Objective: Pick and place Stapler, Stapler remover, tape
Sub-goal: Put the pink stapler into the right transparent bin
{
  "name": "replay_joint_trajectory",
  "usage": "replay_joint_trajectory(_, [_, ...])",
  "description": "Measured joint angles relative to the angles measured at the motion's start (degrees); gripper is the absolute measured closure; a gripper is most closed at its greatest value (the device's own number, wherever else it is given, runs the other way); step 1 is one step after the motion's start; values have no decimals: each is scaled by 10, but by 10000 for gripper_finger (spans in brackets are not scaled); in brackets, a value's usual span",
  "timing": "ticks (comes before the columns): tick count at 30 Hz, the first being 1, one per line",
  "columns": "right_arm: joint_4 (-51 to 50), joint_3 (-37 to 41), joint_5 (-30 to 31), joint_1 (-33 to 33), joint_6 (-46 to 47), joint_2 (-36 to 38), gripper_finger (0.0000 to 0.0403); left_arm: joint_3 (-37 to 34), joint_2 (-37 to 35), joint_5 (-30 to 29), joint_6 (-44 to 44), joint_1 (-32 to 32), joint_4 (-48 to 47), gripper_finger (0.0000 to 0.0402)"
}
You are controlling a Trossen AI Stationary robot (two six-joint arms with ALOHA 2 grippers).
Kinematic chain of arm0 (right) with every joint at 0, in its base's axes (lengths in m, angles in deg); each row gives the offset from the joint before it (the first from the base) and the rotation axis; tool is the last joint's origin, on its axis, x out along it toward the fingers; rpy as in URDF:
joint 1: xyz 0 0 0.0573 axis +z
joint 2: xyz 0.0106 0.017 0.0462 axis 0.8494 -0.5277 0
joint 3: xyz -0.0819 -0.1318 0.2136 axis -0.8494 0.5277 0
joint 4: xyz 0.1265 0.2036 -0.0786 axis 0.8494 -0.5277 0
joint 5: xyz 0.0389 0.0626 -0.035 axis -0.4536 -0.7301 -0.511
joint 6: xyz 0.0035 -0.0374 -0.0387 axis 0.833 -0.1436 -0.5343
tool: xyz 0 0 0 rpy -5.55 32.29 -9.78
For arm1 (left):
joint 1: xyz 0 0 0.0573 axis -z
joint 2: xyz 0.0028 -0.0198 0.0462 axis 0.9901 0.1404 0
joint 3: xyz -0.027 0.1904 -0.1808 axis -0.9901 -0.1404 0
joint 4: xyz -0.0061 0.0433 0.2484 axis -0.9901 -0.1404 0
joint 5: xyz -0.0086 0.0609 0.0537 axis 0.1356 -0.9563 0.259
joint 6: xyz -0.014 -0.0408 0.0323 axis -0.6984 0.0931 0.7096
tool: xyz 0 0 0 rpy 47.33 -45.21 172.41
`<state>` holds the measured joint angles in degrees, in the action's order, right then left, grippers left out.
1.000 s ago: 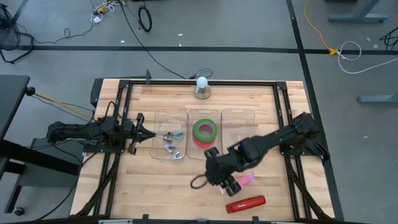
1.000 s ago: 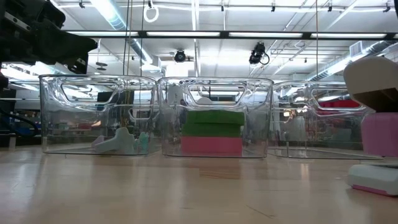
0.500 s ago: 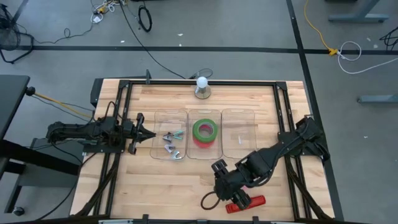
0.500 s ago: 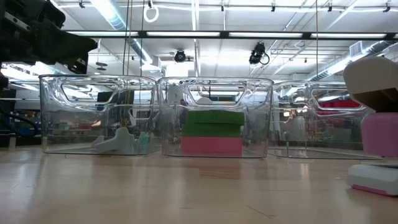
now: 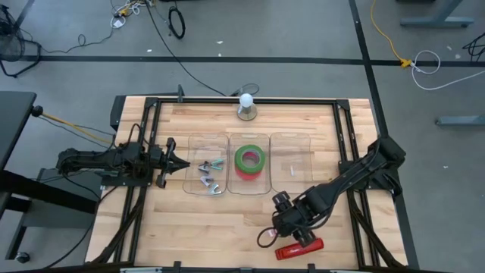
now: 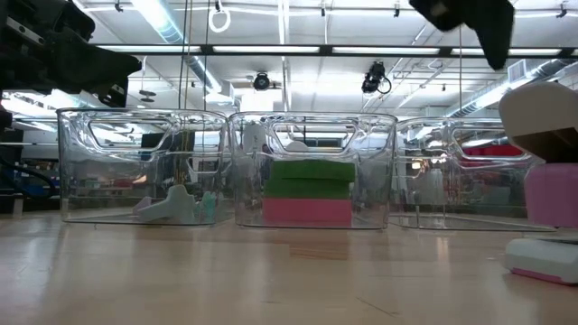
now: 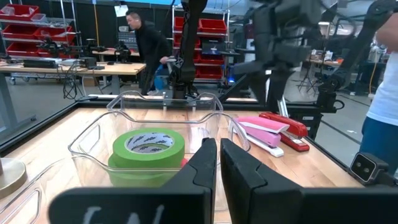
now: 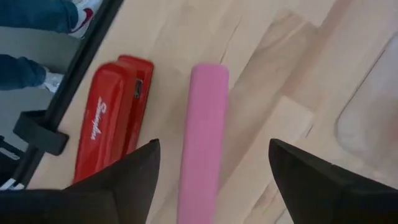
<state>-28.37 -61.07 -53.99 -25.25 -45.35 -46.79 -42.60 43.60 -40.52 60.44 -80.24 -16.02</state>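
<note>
Broadly, worked over a wooden worktop [image 5: 189, 220] framed by dark rails. Left arm lay parked toward the worktop's left edge, left gripper [image 5: 178, 164] clenched tight on nothing, tips just beside the left bin. Right arm reached in from the right edge toward the near edge, right gripper [image 5: 297, 231] spread wide and released, hovering over a pink stapler [image 8: 202, 143] with one finger to each side and touching neither side, as seen from the right wrist.

Found three clear bins standing side by side across the middle of the worktop. Left bin [image 5: 206, 138] held several staple removers [image 5: 208, 176] heaped on its floor. Middle bin [image 5: 250, 136] held the tape [image 5: 251, 159], lying flat, green over a pink-red underside. Right bin [image 5: 292, 163] stood closest to the right arm.

Lay at the near edge, just beside the pink stapler and roughly parallel with it: a red stapler [image 5: 298, 249], outside every bin.

Sat at the middle of the far edge, well apart from the bins: a white ball on a round grey base [image 5: 246, 106].
</note>
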Motion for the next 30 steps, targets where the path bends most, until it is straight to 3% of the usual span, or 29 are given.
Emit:
replay_joint_trajectory(13, [127, 176, 0, 29, 53, 66, 103, 0, 0, 0, 0, 0, 0, 376])
replay_joint_trajectory(30, [212, 223, 51, 52, 64, 66, 103, 0, 0, 0, 0, 0, 0, 376])
